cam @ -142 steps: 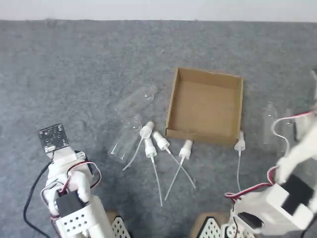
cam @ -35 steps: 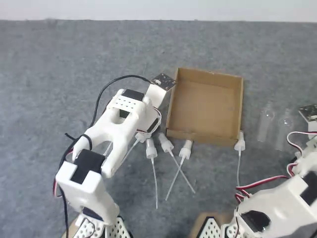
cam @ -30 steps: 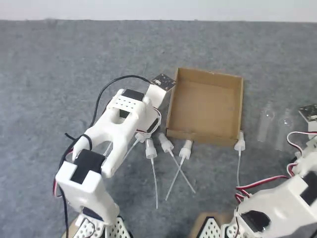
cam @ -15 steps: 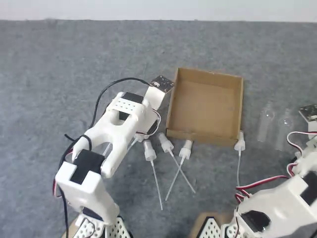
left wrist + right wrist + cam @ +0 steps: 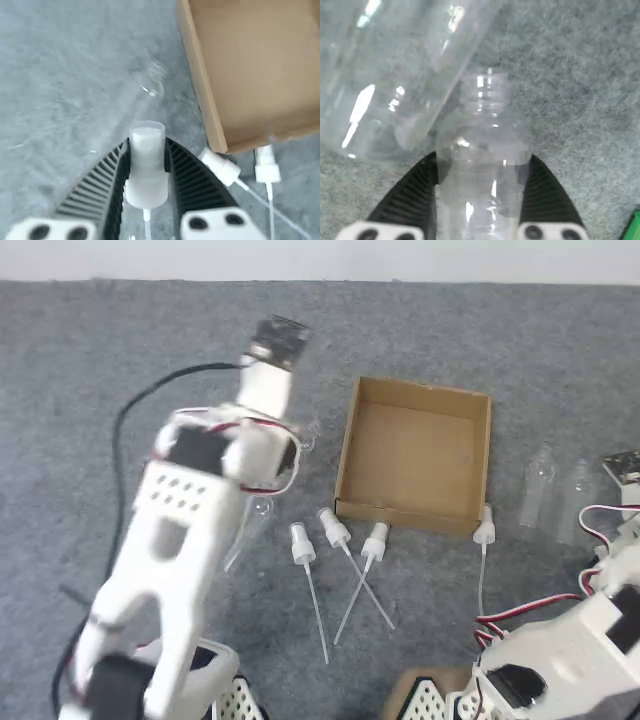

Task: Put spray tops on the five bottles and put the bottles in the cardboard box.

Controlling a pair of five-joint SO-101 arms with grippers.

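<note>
Spray top (image 5: 146, 175): clamped between the jaws of the left pincer (image 5: 146, 148). The head sits toward the fingertips and the thin dip tube (image 5: 146, 222) trails back toward the wrist.
Left arm position: pincer and top are held off the table (image 5: 120, 360), near the corner of the cardboard box (image 5: 345, 455) on that arm's side.
Right pincer (image 5: 482, 161): empty, jaws opening, with a bottle (image 5: 485, 125) just beyond them. Its open neck points away from the wrist and carries no top.
Just beside it: a second bottle (image 5: 395, 75), also clear and uncapped. I cannot tell whether the two touch.
Further out: a lying bottle (image 5: 304, 430) rests by the box wall under the left arm. Four loose spray tops (image 5: 375, 538) lie on the table along the box's near wall, tubes pointing toward the arms.
Box: no bottle in it yet.
Step in hand (judged): first fitting. One arm holds a top and the other is at a bottle but not holding it, and the two parts are well apart. The task is at an early stage.
Next move calls for: gripping the bottle, then bringing top and bottle together over the table. The bottle neck must be turned toward the top. The tube tip is thin and likely flexible, so it has to be lined up with the narrow neck and threaded in before the head can seat.
Watch: the right grip must keep the bottle steady during insertion.
</note>
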